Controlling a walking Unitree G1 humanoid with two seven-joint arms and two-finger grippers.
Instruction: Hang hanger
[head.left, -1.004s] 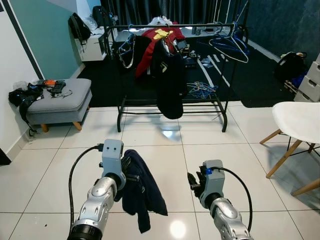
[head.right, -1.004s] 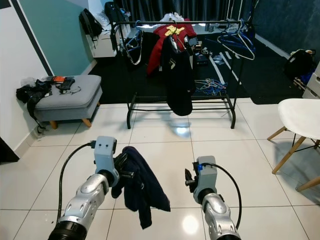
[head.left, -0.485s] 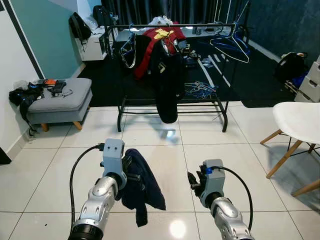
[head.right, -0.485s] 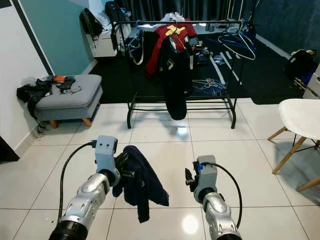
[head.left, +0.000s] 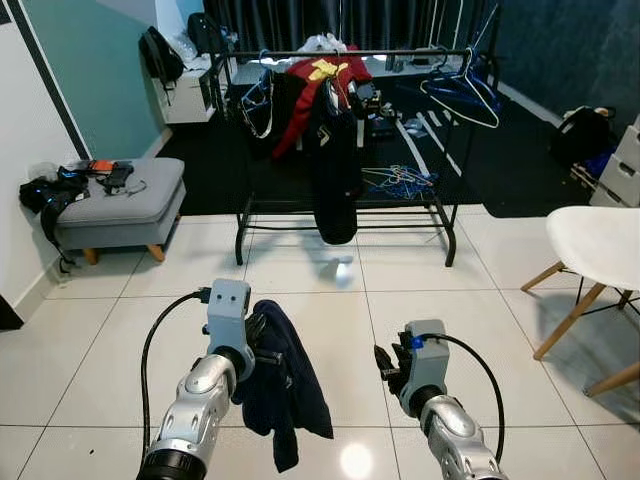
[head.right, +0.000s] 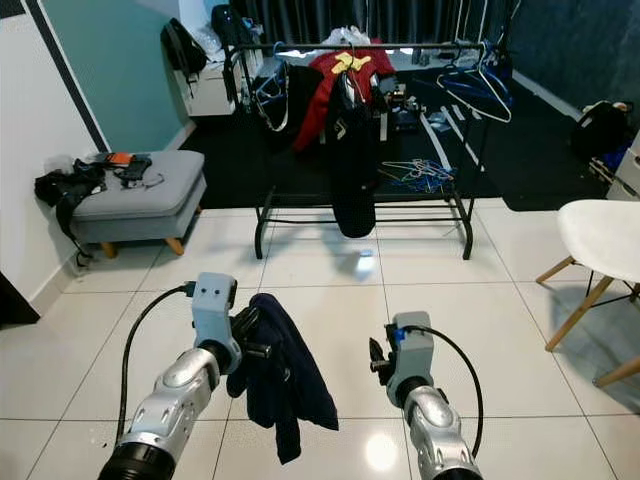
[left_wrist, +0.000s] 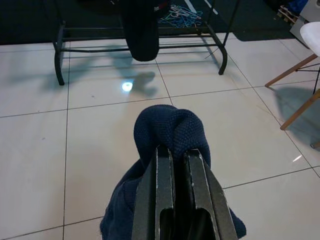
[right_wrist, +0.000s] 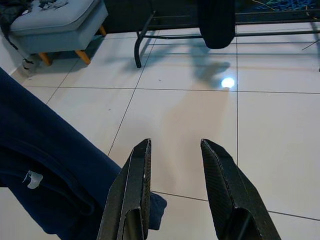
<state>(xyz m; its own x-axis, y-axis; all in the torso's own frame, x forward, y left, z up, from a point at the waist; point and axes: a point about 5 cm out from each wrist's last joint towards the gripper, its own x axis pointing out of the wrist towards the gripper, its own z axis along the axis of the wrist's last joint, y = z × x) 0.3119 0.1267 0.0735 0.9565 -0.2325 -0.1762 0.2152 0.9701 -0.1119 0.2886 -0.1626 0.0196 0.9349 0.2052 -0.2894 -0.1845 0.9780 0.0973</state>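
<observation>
My left gripper (head.left: 262, 345) is shut on a navy knitted garment (head.left: 285, 385) that droops from its fingers (left_wrist: 165, 165) above the tiled floor; I cannot tell whether a hanger is inside the cloth. My right gripper (right_wrist: 175, 143) stands open beside it, a little to the right, with nothing between its fingers. Ahead stands a black clothes rack (head.left: 400, 52). A dark garment (head.left: 335, 170) and a red one (head.left: 310, 85) hang near the rail's middle. Blue hangers (head.left: 462, 90) hang at its right end.
A grey ottoman (head.left: 115, 200) with bags stands at the left wall. At the right is a white chair (head.left: 600, 240) on wooden legs. A tangle of blue hangers (head.left: 395, 180) lies under the rack, and a black backpack (head.left: 580, 130) sits at the far right.
The dark garment on the rack has swung and now looks narrower. The navy garment in my left gripper has swayed a little. Both arms stay where they were.
</observation>
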